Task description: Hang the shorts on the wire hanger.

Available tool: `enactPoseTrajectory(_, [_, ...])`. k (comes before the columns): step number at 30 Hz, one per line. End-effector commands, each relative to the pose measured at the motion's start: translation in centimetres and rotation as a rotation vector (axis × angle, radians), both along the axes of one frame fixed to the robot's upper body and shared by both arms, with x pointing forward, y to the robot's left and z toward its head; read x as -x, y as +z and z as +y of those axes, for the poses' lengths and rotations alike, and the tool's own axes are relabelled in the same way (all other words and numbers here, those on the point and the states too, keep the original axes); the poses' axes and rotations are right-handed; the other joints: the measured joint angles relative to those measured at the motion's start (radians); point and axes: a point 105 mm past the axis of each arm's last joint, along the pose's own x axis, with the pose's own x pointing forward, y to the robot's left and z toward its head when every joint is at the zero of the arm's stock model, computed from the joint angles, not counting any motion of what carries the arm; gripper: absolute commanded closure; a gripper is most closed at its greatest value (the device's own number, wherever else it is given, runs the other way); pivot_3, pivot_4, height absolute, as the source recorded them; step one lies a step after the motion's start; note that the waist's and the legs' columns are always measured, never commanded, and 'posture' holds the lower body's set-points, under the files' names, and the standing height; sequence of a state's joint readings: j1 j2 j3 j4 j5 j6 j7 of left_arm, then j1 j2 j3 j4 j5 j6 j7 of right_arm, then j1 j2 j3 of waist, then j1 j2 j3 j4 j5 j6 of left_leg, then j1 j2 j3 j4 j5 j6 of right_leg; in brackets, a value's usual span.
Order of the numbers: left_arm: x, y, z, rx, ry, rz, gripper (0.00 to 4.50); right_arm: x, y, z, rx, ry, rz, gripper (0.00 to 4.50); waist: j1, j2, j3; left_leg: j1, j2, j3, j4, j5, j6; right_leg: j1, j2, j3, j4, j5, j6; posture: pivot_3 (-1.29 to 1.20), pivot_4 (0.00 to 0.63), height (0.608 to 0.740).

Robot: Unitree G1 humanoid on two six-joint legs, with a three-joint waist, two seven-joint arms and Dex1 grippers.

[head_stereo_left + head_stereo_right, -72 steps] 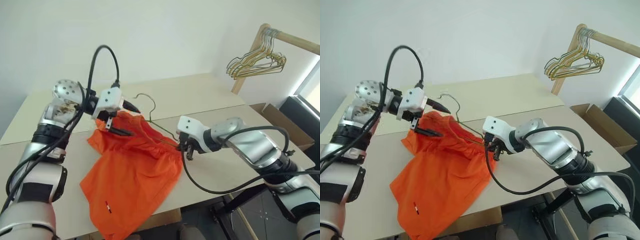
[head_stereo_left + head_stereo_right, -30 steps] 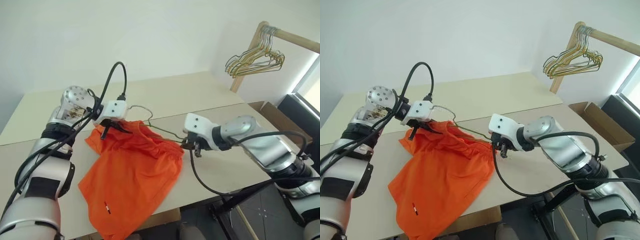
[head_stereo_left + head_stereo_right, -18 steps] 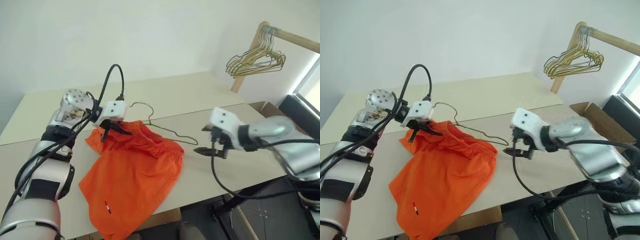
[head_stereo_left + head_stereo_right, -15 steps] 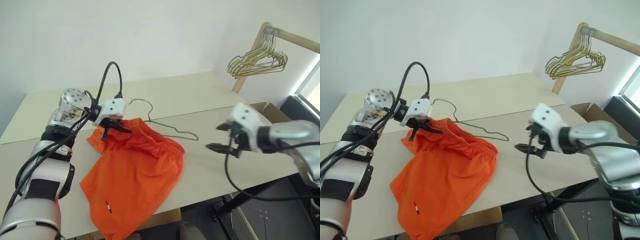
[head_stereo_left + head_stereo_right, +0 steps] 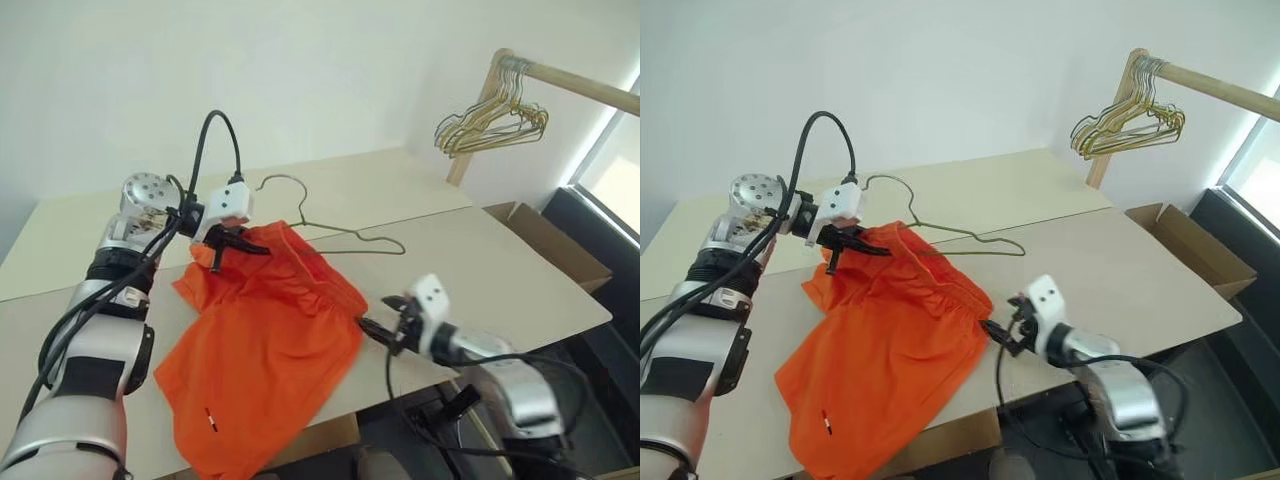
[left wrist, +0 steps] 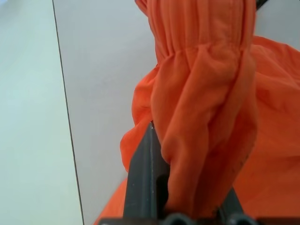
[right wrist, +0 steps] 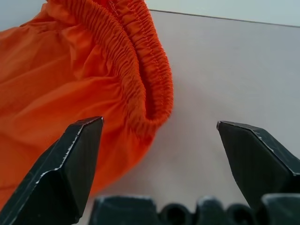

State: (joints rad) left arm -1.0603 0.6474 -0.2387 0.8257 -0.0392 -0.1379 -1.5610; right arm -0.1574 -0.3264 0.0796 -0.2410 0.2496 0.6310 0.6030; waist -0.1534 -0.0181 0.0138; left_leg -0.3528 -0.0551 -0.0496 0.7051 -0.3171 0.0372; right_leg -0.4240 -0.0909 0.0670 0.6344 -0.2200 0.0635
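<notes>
Shorts [image 5: 265, 340] sprawl orange across the table [image 5: 480, 255], one waistband corner pinched and lifted in the clenched left gripper [image 5: 228, 240], the wire hanger [image 5: 335, 232] lying just beyond that gathered edge. The right gripper [image 7: 159, 140] is the nearer hand to the free corner — its fingers [image 7: 70, 164] spread wide and empty, low at the table's near edge, the elastic fold dead ahead between them but not yet touched.

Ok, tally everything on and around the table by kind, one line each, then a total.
Orange shorts: 1
Dark wire hanger on the table: 1
Bunch of pale gold wire hangers on the wooden rail: 1 bunch, individual count unclear
Cardboard box: 1
Tables: 2
Total: 5 kinds, counting the bunch as 1
</notes>
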Motion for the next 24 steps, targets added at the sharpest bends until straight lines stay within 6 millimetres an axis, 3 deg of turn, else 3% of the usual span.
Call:
enactPoseTrajectory(1, [0.1,1.7,0.4,0.012,0.004,-0.048,4.5,-1.4,-0.3,0.5,0.008,-0.019,-0.028,0.02,0.002,0.0,0.0,-0.001,-0.001,-0.001,0.0,0.0,-0.001,-0.001,-0.001,-0.001,0.003,0.0,0.0,-0.1,0.0,0.74])
enactPoseTrajectory(6, [0.3,1.8,0.6,0.005,0.004,-0.049,4.5,-1.7,-0.4,1.5,-0.065,0.04,0.011,0.02,0.006,0.0,0.0,-0.002,-0.005,-0.001,0.0,0.002,-0.004,-0.001,-0.004,-0.001,0.005,0.0,0.0,-0.08,0.0,0.74])
enactPoseTrajectory(9, [0.3,1.8,0.7,-0.002,0.008,-0.055,4.5,-1.3,0.3,2.2,-0.138,0.103,0.033,0.55,0.006,0.0,0.0,-0.001,-0.004,-0.001,0.001,0.0,0.0,0.0,-0.003,-0.001,0.005,0.0,0.001,-0.07,0.0,0.74])
enactPoseTrajectory(20, [0.7,1.6,1.4,-0.006,0.024,-0.063,4.5,-0.8,0.5,2.6,-0.194,0.171,0.062,4.3,0.007,0.0,0.0,0.0,-0.002,-0.002,0.001,0.0,0.0,-0.001,-0.001,-0.001,0.006,0.0,0.0,-0.06,0.0,0.74])
enactPoseTrajectory(24, [0.6,1.7,1.8,0.01,0.06,-0.072,4.5,-0.5,0.9,1.6,-0.187,0.175,0.067,4.45,0.019,0.0,0.0,0.0,-0.002,-0.002,0.001,0.0,0.0,0.0,-0.002,-0.001,0.006,0.0,0.0,-0.05,0.0,0.74])
